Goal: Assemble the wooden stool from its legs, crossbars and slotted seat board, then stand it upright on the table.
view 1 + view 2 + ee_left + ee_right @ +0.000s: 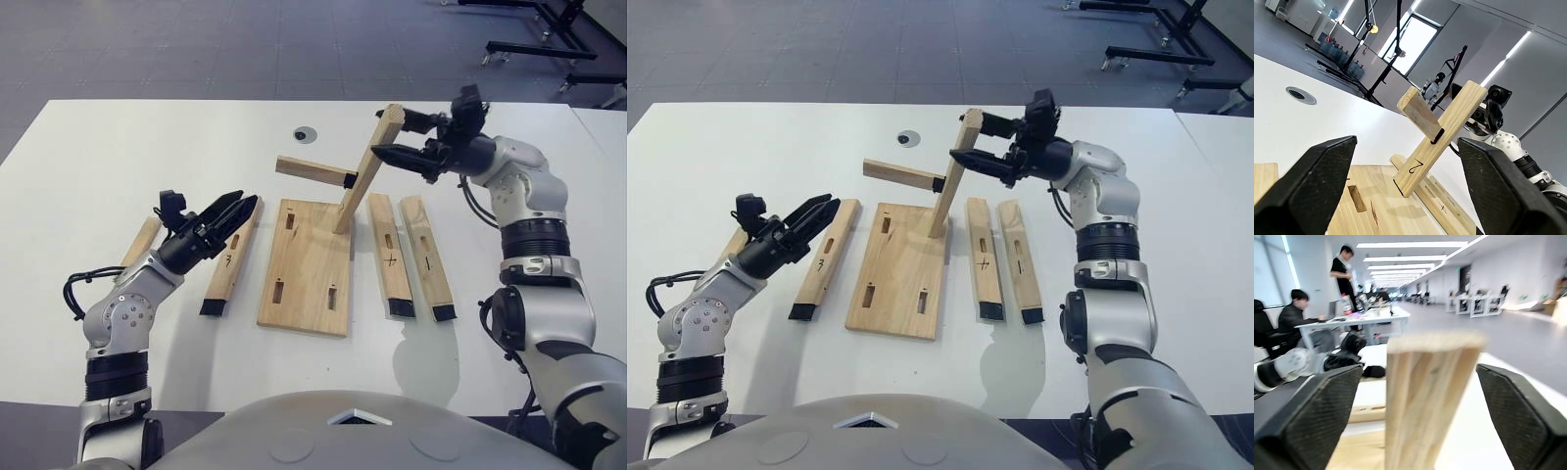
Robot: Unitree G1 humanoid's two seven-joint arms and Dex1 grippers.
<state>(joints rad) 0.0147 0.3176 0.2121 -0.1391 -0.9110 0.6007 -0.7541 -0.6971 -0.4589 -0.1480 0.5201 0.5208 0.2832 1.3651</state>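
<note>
You've got the leg [364, 176] w/ crossbar [313, 171] leaning in the seat board's [306, 264] far-right slot mid-table: stiff, light wood, prob. wobbly, so pinch its flat faces up high where the R gripper [390, 133] fingers sit spread astride it; L gripper [245, 201] is spread too.

Leg [1425, 396] blurred, lower end cut by edge

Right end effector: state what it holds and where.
Nothing: the right end effector is open around the upper end of the tilted leg, gaps on both sides.
</note>
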